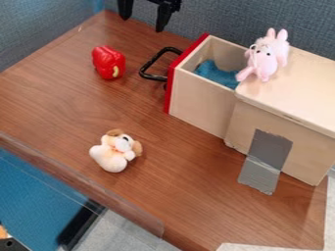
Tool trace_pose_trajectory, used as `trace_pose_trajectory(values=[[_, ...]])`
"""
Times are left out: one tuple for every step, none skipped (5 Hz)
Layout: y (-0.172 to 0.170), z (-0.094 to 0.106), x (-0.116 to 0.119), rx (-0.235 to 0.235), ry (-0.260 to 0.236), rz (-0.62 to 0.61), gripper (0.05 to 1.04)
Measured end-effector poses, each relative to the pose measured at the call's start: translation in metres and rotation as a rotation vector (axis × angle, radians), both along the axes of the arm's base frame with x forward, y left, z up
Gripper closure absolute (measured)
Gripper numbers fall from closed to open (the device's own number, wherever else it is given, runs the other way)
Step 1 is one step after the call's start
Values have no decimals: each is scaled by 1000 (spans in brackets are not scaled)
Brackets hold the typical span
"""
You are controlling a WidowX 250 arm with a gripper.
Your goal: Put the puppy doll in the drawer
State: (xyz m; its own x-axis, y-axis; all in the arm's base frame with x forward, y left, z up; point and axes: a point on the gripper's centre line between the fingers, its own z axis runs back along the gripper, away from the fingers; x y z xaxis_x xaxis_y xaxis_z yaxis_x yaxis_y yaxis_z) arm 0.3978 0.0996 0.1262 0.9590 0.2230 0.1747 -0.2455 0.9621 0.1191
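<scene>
One puppy (113, 154) lies nearer the camera than the widely parted, empty end effector (142, 24)

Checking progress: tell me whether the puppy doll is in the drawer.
No, the puppy doll lies on the brown tabletop, outside the open drawer.

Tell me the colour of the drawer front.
The drawer front is red, showing best in the camera view.

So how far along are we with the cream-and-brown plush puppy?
Done: the red-fronted pale wooden drawer already stands open.
In hand: nothing; the black two-finger gripper is open and empty.
Left: the puppy lies on the brown wooden table; grasping and placing it remain.
</scene>
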Motion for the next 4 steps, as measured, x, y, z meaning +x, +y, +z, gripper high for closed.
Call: trace_pose_trajectory(values=[[-1, -18, -4, -12, 48, 0, 83], [-11, -15, -27, -39, 63, -23, 83], [-23, 13, -57, -62, 5, -38, 83], [-35, 8, -92, -95, 30, -59, 83]])
